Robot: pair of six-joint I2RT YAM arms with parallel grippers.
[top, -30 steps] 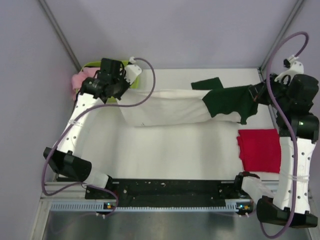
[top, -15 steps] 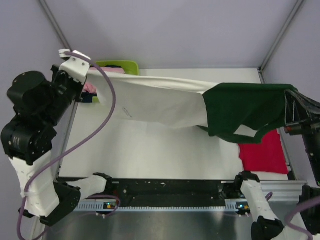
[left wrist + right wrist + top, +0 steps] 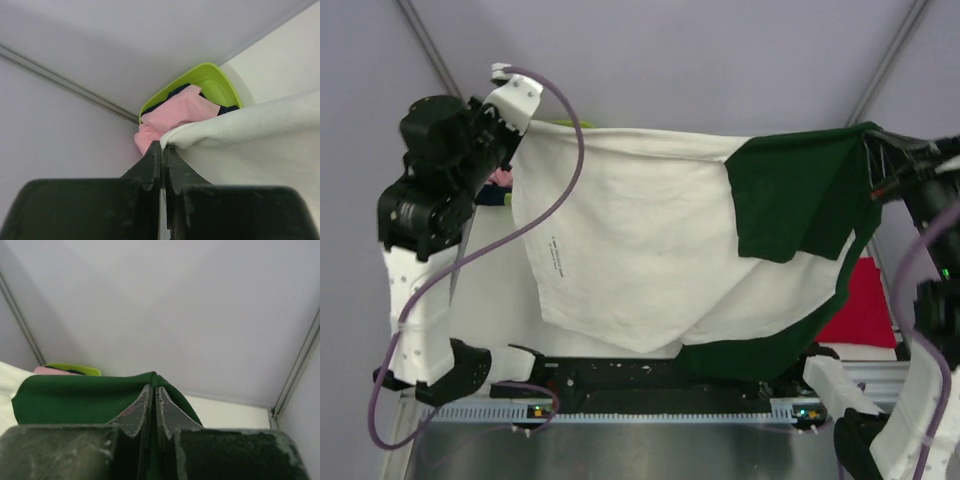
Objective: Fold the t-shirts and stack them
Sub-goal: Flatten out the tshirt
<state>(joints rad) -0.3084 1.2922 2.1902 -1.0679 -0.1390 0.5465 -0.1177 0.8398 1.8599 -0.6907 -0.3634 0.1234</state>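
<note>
The white t-shirt with dark green sleeves hangs spread in the air between both arms, its plain white side facing the top camera. My left gripper is shut on its white edge at the upper left. My right gripper is shut on the green cloth at the upper right. The shirt's lower edge droops down to the arm bases. The red t-shirt lies flat on the table at the right, partly hidden behind the hanging shirt.
A lime-green basket with pink cloth in it stands in the back left corner, by the left gripper. Grey walls and metal corner posts close in the white table.
Both arms have lifted the white shirt off the table and drawn it toward the camera; it went from a stretched band to a wide hanging sheet. The grips held.
</note>
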